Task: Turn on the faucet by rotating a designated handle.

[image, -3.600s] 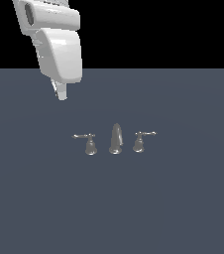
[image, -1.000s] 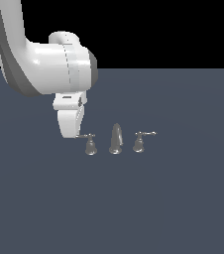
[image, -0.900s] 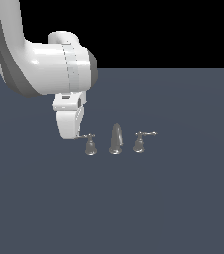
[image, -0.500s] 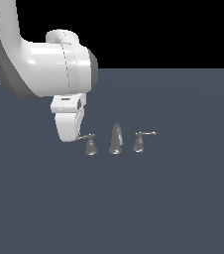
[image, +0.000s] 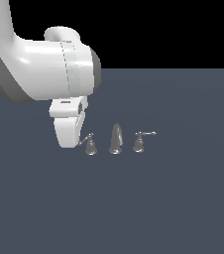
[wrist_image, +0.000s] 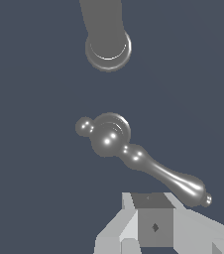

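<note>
1. Where the exterior view shows my arm (image: 39, 69) bent low over the dark grey desk (image: 173, 198), its gripper (image: 79, 142) hangs at the exterior view's left end of the faucet (image: 115, 139).
2. Faucet: three small grey metal pieces stand in a row, namely the handle (image: 89, 144), the taller curved spout (image: 116, 138) in the middle, and the twin handle (image: 140, 141), whose lever points toward the exterior view's right.
3. Handle, exterior view: its bell-shaped base rests on the desk just beside the gripper's tip, and its thin lever slants down toward the gripper.
4. Handle, wrist view: I see the handle (wrist_image: 134, 156) from above, its lever running from the round base to a rounded end that lies just beside one grey finger (wrist_image: 153, 223); I cannot tell whether they touch.
5. Spout, wrist view: the spout (wrist_image: 106, 34) stands beyond the handle's base.
6. Jaws: only one finger shows clearly, so I cannot tell whether they are apart or together.
</note>
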Robot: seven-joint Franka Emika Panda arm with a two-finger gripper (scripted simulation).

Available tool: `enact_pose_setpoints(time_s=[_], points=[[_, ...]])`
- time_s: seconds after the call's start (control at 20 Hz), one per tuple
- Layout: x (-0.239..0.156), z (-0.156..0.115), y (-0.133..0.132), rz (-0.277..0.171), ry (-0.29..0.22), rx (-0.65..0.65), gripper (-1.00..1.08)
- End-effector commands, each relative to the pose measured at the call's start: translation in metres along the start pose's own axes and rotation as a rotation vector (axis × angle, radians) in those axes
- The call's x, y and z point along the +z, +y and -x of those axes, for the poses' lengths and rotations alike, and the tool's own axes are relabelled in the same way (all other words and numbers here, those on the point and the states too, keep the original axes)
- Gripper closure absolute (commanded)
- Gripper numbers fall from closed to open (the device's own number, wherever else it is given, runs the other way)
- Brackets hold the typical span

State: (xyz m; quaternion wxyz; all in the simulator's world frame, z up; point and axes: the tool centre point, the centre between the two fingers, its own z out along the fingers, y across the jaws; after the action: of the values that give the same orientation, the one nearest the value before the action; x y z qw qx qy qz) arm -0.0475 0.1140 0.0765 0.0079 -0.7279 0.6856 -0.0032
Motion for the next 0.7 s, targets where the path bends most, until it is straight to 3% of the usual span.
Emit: enact_pose_setpoints(time_s=[0.0,0.65], points=[[0.000,0.000,0.000,0.000,0.000,0.000,1.08],[-0.001,-0.036,0.032,0.015,0.006,-0.009,1.08]])
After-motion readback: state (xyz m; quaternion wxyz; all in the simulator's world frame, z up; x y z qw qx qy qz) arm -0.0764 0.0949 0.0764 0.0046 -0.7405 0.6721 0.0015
